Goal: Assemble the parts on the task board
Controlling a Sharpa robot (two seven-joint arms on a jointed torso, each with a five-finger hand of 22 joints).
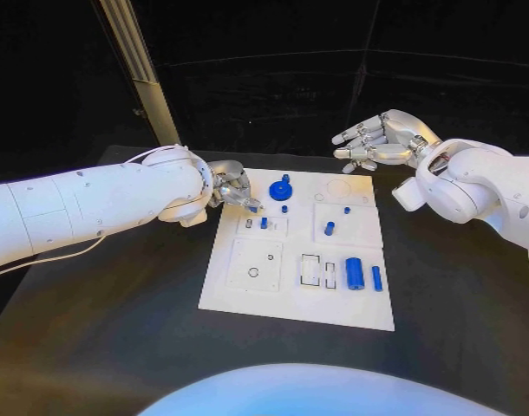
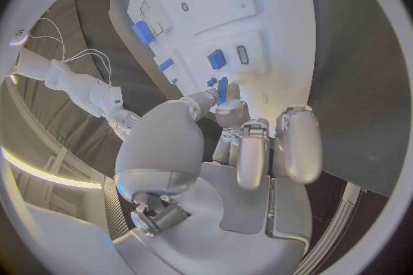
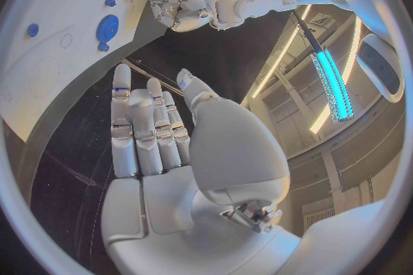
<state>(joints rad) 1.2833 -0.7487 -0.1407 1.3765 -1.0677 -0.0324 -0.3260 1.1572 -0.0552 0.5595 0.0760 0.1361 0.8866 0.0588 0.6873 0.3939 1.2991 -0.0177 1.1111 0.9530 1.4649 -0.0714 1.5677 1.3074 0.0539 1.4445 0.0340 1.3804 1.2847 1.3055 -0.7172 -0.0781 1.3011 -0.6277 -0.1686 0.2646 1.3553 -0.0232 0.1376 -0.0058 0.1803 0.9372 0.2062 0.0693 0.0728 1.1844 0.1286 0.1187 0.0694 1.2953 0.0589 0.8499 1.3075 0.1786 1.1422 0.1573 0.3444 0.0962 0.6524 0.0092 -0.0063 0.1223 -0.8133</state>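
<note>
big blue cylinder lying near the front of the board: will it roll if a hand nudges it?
Probably. The big blue cylinder lies on its side on the flat white board, so a sideways nudge would likely roll it. It looks smooth and rigid, possibly slippery in a pinch. The thin blue pin beside it could get knocked.

Bright lit table, dark surroundings, fisheye-warped edges

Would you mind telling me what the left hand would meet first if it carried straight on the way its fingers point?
Probably the task board itself: the left hand reaches down over its far-left corner, near a small blue part; depth is unclear.
</note>
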